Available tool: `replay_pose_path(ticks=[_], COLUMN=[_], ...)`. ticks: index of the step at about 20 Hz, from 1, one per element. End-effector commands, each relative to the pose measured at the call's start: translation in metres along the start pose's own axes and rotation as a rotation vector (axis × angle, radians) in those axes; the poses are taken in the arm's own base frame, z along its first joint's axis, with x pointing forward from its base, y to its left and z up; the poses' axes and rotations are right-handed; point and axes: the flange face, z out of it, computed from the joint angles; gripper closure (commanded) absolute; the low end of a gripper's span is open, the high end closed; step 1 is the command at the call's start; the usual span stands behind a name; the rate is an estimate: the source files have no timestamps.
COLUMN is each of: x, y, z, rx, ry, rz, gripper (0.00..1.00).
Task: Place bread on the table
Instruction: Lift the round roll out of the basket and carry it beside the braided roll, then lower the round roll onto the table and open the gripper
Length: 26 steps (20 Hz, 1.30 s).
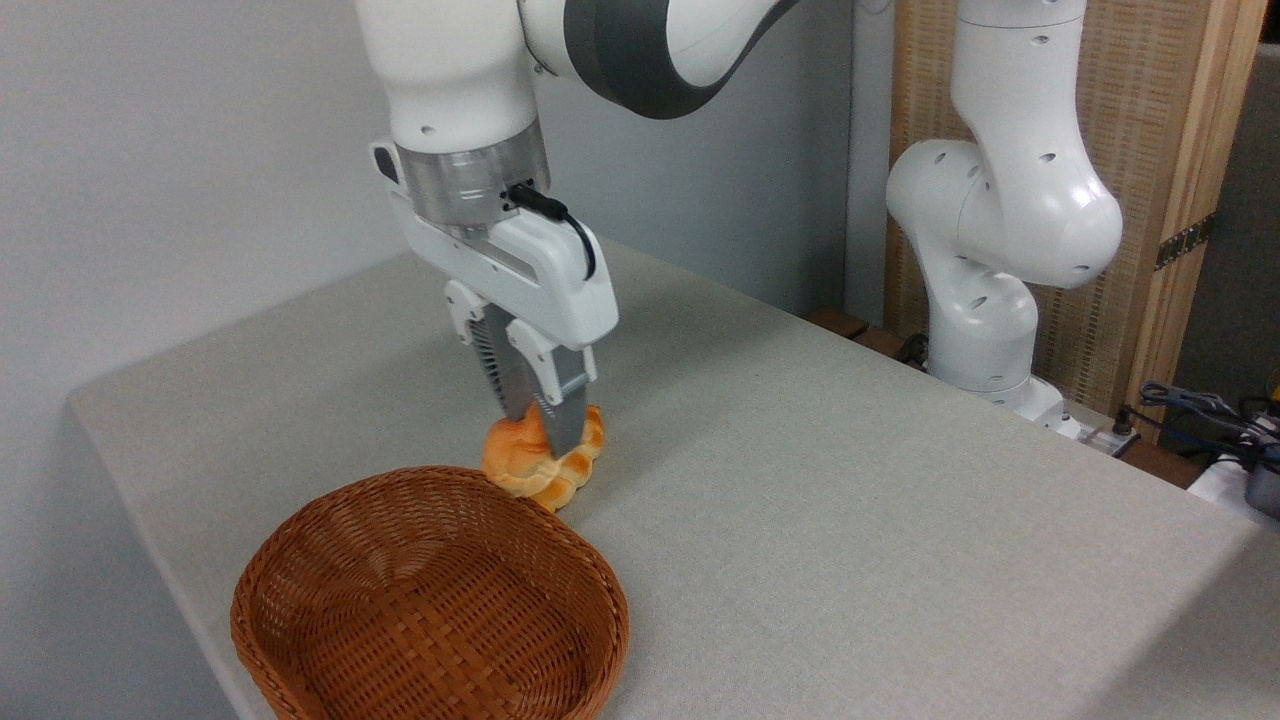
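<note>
Camera view shows the hand (540, 425) opening across the top of the bread (545, 465), seemingly light and squashy, low over the tabletop (850, 480) beside the basket (430, 600).

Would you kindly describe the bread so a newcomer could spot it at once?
On the grey-beige cloth-covered table, find the brown woven wicker basket near the front edge. Just behind its rim, the robot's gripper opens at the bread, a round, knotted golden-orange bun.
</note>
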Motion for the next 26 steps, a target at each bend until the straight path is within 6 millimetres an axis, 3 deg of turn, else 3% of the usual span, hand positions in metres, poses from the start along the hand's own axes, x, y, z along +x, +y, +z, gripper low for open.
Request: replay_pose_path(ticks=[1,4,6,7,10,21,23,26], x=[-0.017,-0.023,-0.020,-0.019,-0.006,-0.005,-0.004,0.007], y=[0.014,0.018,0.021,0.022,0.031,0.031,0.030,0.024], z=[0.031,0.058,0.066,0.069,0.079,0.078,0.073,0.047], rx=[-0.065,-0.101,-0.104,-0.105,-0.102,-0.097,-0.088,-0.011], ry=[-0.071,-0.113,-0.124,-0.130,-0.146,-0.141,-0.130,-0.038], rz=[0.000,0.039,0.052,0.056,0.084,0.086,0.085,0.082], gripper=[0.45,0.42,0.07,0.03,0.02,0.00,0.00,0.00])
